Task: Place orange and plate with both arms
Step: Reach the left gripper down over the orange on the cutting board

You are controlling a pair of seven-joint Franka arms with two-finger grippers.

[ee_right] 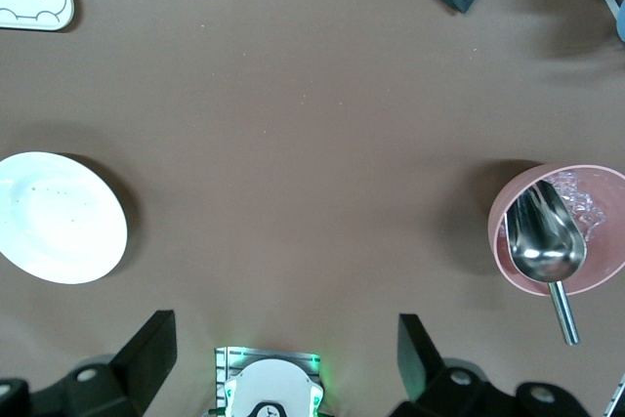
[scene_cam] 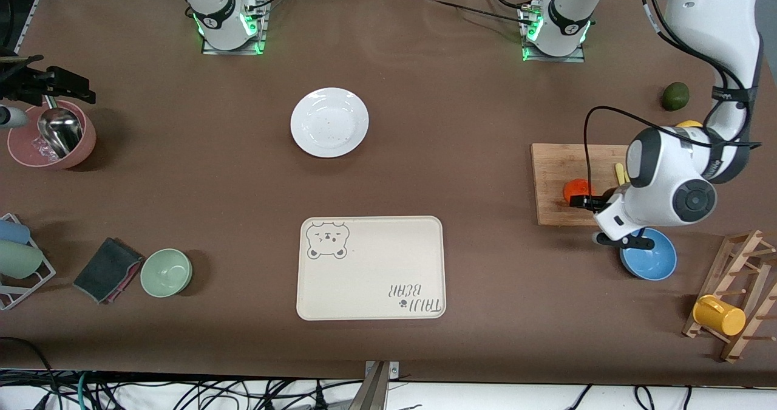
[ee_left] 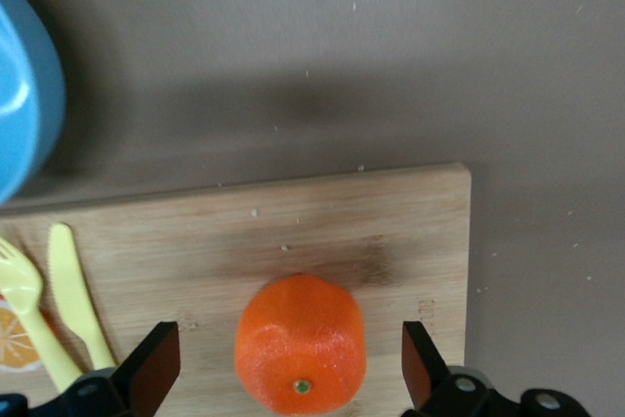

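**Hovering over the orange, fingers spread**

Hanging above the cutting board (scene_cam: 558, 182) at the left arm's end of the table, the left gripper (ee_left: 291, 370) has its fingers spread, the orange (ee_left: 301, 342) between them, untouched. The right gripper (ee_right: 285, 358) waits spread, high over the table. The plate (scene_cam: 329, 122) sits farther from the front camera than the bear tray (scene_cam: 371, 268).

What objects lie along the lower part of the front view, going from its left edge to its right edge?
Dark folded cloth → pale green bowl → cream rectangular bear tray → blue bowl → yellow cup on the wooden rack.
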